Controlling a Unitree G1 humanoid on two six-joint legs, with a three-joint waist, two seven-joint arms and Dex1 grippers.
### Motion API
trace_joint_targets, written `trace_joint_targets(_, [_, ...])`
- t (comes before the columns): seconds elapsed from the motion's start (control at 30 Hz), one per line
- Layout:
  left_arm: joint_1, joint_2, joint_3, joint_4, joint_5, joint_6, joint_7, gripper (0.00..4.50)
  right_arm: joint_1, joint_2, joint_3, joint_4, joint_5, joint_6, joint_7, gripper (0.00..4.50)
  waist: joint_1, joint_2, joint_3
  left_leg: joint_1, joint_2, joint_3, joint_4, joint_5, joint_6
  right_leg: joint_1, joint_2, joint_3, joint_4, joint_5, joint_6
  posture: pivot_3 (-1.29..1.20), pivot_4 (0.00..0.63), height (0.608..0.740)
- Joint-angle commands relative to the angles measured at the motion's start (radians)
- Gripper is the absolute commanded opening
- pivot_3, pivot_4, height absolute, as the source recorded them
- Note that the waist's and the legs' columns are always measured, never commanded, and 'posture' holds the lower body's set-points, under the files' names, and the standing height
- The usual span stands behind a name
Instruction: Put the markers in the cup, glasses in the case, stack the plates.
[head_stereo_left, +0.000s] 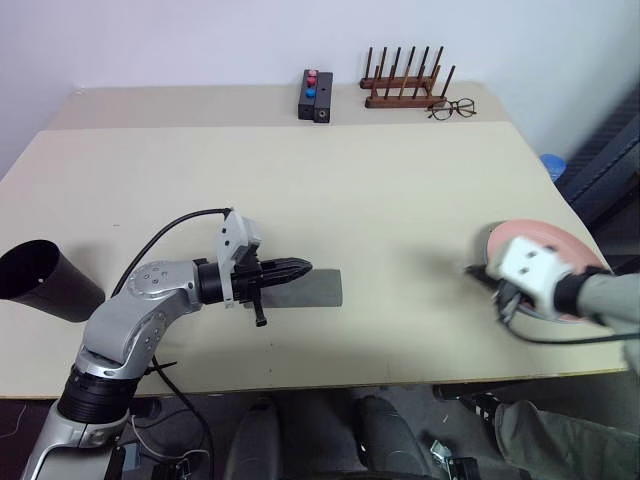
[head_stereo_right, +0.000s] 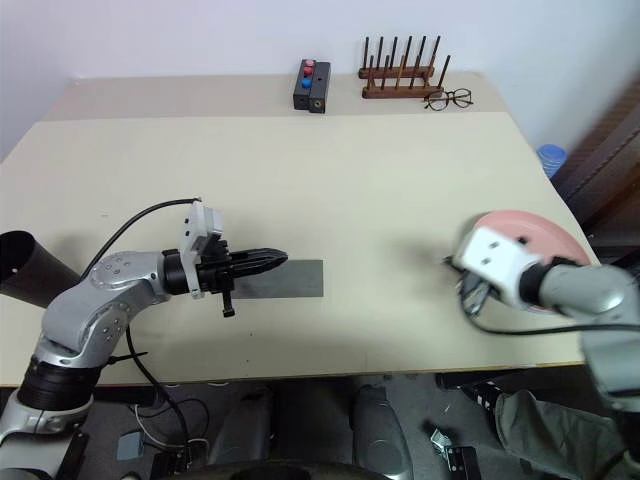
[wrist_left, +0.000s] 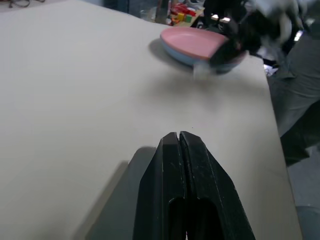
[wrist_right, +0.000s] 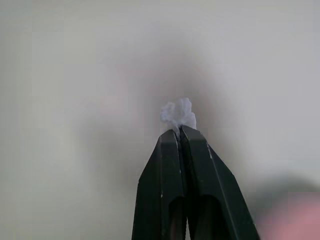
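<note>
The grey case (head_stereo_left: 322, 290) lies on the table's near middle. My left gripper (head_stereo_left: 305, 267) is shut and empty, level over the case's left end. The black cup (head_stereo_left: 45, 282) stands upright at the table's left edge. At the right edge the pink plate (wrist_left: 190, 39) rests on the light blue plate (wrist_left: 184, 56). My right gripper (head_stereo_left: 474, 270) is shut just left of the plates, above the table. A small white tuft (wrist_right: 178, 113) shows at its tips. I cannot tell what it is. The markers are out of view.
Along the back edge stand a black box (head_stereo_left: 316, 96) with red and blue buttons and a wooden peg rack (head_stereo_left: 404, 88). Thin black-framed spectacles (head_stereo_left: 452, 108) lie beside the rack. A black cable loops from my left wrist.
</note>
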Motion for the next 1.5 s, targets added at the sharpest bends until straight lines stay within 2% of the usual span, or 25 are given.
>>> trace_joint_targets(0.03, [0.012,0.005,0.027,-0.032,-0.002,-0.019,0.004,0.00,-0.006,-0.037,-0.043,0.112,-0.046,-0.085,-0.016,0.04,0.001,0.000,0.000,0.000,0.000,0.000,0.000,0.000,0.000,0.000,0.000,0.000,0.000,0.000,0.000,0.00,0.150,0.740])
trace_joint_targets(0.17, [0.027,0.008,0.035,-0.037,0.004,-0.021,0.017,0.00,-0.029,-0.065,-0.005,0.275,-0.112,-0.160,-0.045,0.04,-0.003,0.000,0.000,0.000,0.000,0.000,0.000,0.000,0.000,0.000,0.000,0.000,0.000,0.000,0.000,0.00,0.150,0.740])
trace_joint_targets(0.2, [0.031,0.008,0.040,-0.042,0.002,-0.019,0.022,0.00,-0.037,-0.068,0.003,0.298,-0.110,-0.167,-0.036,0.27,-0.004,0.000,0.000,0.000,0.000,0.001,0.000,0.000,0.000,0.000,0.000,0.000,0.000,0.000,0.000,0.00,0.150,0.740])
trace_joint_targets(0.27, [0.038,0.010,0.047,-0.049,0.000,-0.018,0.029,0.00,-0.052,-0.069,0.013,0.322,-0.105,-0.176,-0.023,0.88,-0.006,0.000,0.000,0.000,0.000,0.001,0.000,0.000,0.000,0.000,0.000,0.001,0.000,0.000,0.000,0.00,0.150,0.740])
trace_joint_targets(0.43, [0.057,0.014,0.054,-0.051,0.021,-0.007,0.077,0.00,-0.136,-0.036,0.043,0.325,-0.087,-0.199,-0.032,3.13,-0.008,0.001,0.000,0.000,0.000,0.001,0.000,0.000,0.001,-0.001,0.000,0.002,0.000,0.000,0.000,0.00,0.150,0.740])
trace_joint_targets(0.6, [0.100,-0.006,0.090,-0.052,0.100,-0.056,0.193,0.00,-0.208,0.086,0.056,0.220,0.065,-0.152,0.012,3.13,-0.005,0.001,0.000,0.000,0.000,0.001,-0.001,0.000,0.001,-0.001,0.001,0.002,0.000,0.000,0.001,0.00,0.150,0.740])
trace_joint_targets(0.83, [0.288,0.005,0.265,-0.093,0.123,-0.122,0.257,0.00,-0.253,0.230,0.135,0.144,0.161,-0.111,0.023,3.13,-0.005,0.001,0.000,0.001,0.000,0.001,-0.001,-0.001,0.001,-0.001,0.001,0.002,0.001,0.000,0.001,0.00,0.150,0.740])
trace_joint_targets(1.1, [0.440,0.015,0.350,-0.129,0.142,-0.171,0.258,0.00,-0.274,0.247,0.139,0.256,0.186,-0.148,0.068,3.13,0.002,0.000,0.000,0.000,0.000,0.002,0.000,-0.001,0.001,-0.001,0.000,0.002,0.000,0.000,0.000,0.00,0.150,0.740])
trace_joint_targets(1.33, [0.423,-0.031,0.349,-0.142,0.144,-0.168,0.320,0.00,-0.305,0.246,0.131,0.375,0.175,-0.211,0.090,3.13,-0.005,0.000,0.000,0.000,0.000,0.002,-0.001,-0.001,0.001,-0.001,0.000,0.002,0.000,0.000,0.000,0.00,0.150,0.740])
trace_joint_targets(1.5, [0.478,-0.026,0.398,-0.204,0.121,-0.156,0.324,0.00,-0.312,0.261,0.127,0.394,0.207,-0.194,0.095,3.13,-0.006,0.000,0.000,0.000,0.000,0.002,-0.001,-0.001,0.001,-0.002,0.000,0.002,0.000,0.000,0.000,0.00,0.150,0.740])
